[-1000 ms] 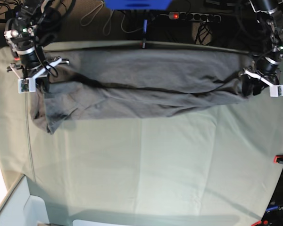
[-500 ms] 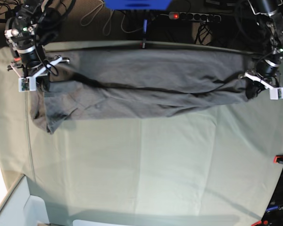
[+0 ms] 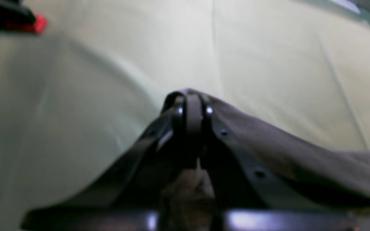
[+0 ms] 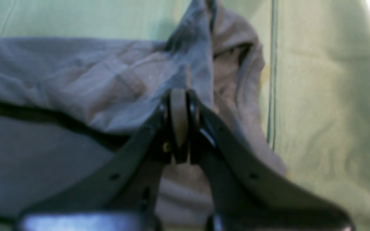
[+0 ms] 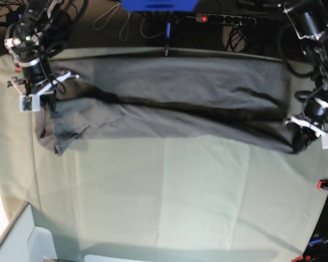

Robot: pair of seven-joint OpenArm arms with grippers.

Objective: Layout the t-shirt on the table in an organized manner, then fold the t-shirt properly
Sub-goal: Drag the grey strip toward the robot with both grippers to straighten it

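Note:
The dark grey t-shirt (image 5: 175, 93) lies stretched in a long folded band across the far part of the table (image 5: 180, 191). At the base view's right end, my left gripper (image 5: 300, 143) is shut on the shirt's corner. In the left wrist view the left gripper (image 3: 189, 102) pinches the cloth edge (image 3: 300, 154) just above the table. My right gripper (image 5: 48, 101) holds the other end at the base view's left. The right wrist view shows the right gripper (image 4: 178, 96) shut on a raised fold of the shirt (image 4: 75, 80), with a crumpled sleeve (image 4: 236, 64) beyond it.
A power strip (image 5: 224, 19) and cables lie past the far edge, beside a blue object (image 5: 159, 4). A red clip (image 5: 323, 184) sits at the right table edge, the same red clip (image 3: 39, 23) showing in the left wrist view. A white box (image 5: 22, 240) stands at the near left corner.
My left gripper has shut on the shirt's right corner and pulled it toward the near side and outward, drawing that end along. The right gripper has stayed at the same height, still shut on the cloth.

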